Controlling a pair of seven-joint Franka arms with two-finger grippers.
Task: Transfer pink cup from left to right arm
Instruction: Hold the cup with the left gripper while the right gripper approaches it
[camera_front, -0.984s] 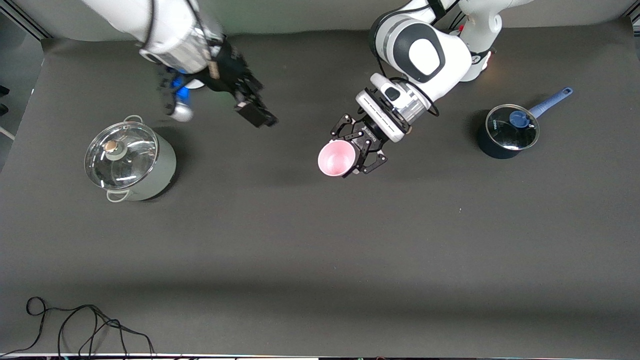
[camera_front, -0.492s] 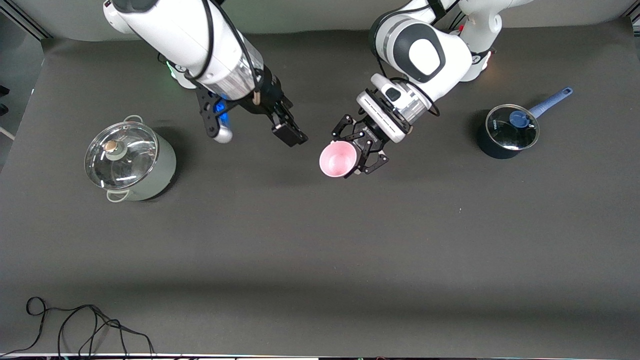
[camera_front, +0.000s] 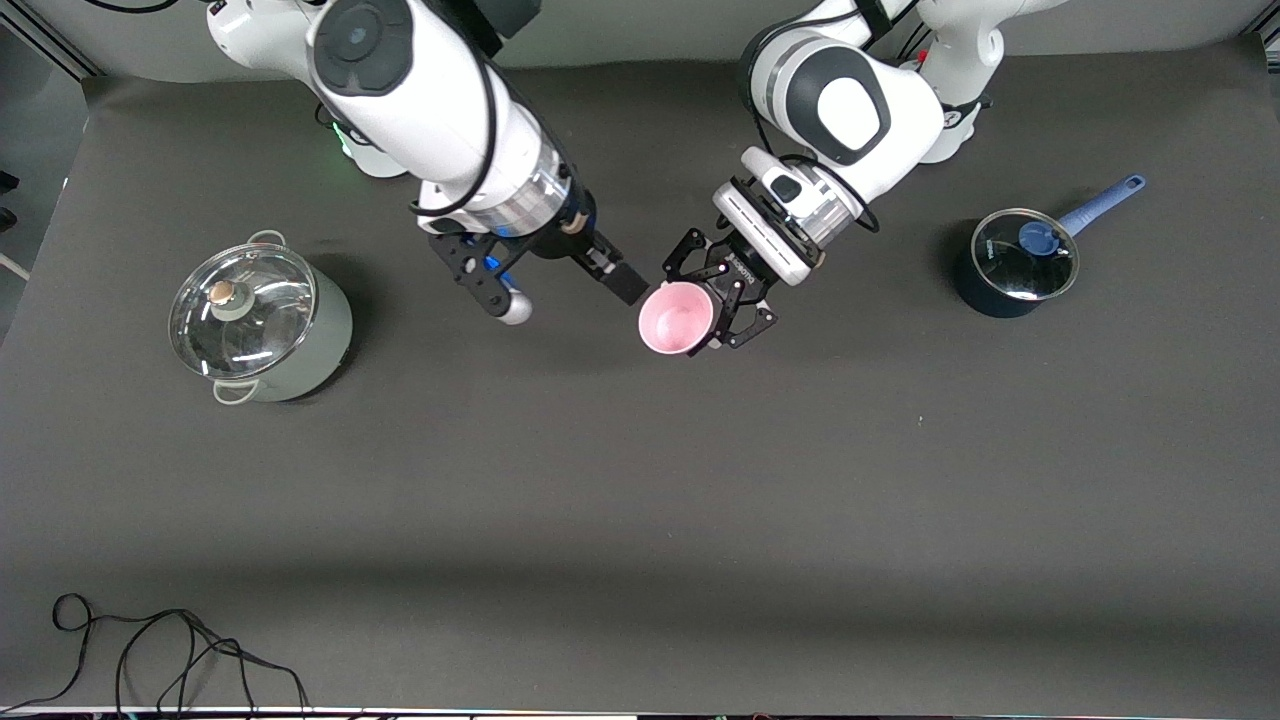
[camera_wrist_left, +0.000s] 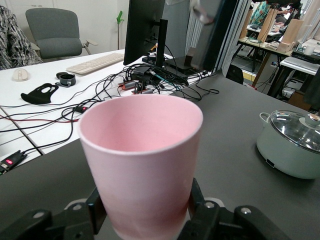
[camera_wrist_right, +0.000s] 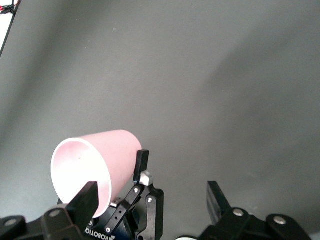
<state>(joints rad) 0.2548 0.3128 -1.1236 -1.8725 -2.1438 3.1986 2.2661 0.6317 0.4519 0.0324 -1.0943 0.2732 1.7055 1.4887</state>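
Observation:
The pink cup (camera_front: 677, 317) hangs tilted over the middle of the table, its mouth facing the front camera. My left gripper (camera_front: 722, 298) is shut on the cup's lower part. In the left wrist view its black fingers (camera_wrist_left: 96, 210) press both sides of the pink cup (camera_wrist_left: 142, 155). My right gripper (camera_front: 628, 284) is open just beside the cup's rim, on the side toward the right arm's end. In the right wrist view the right gripper (camera_wrist_right: 152, 199) stands wide, one of its fingers (camera_wrist_right: 86, 197) in front of the mouth of the pink cup (camera_wrist_right: 107, 160).
A pale green pot with a glass lid (camera_front: 260, 325) stands toward the right arm's end. A dark blue saucepan with a blue handle (camera_front: 1015, 262) stands toward the left arm's end. A black cable (camera_front: 150, 650) lies near the table's front edge.
The right arm has swung from over the pot's end toward the cup, bringing its open gripper right beside the rim. The left arm and the cup have stayed still.

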